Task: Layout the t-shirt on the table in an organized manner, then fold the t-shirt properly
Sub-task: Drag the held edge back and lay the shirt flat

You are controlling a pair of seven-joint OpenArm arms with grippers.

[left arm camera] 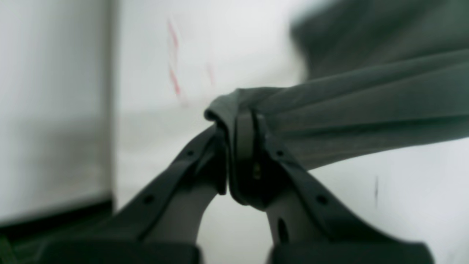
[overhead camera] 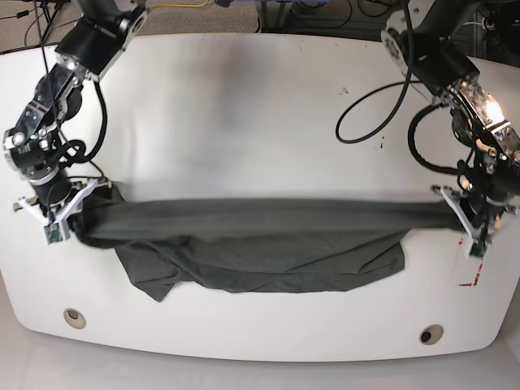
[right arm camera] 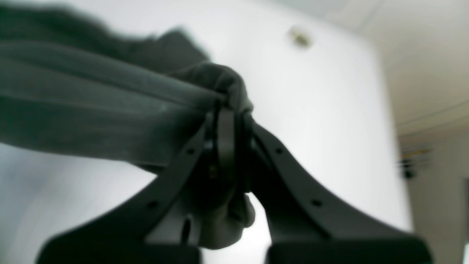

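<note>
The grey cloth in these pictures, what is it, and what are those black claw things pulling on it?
It is a t-shirt. Two robot arms stretch it over a white table, with its lower part draped on the tabletop. The big picture looks down from above. The two blurry pictures come from small cameras on the arms' wrists, so you see the claws up close. Each claw is called an end effector. The left end effector is shut on one end of the shirt, and the right end effector is shut on the other end. The table also has round holes near the front.
</note>
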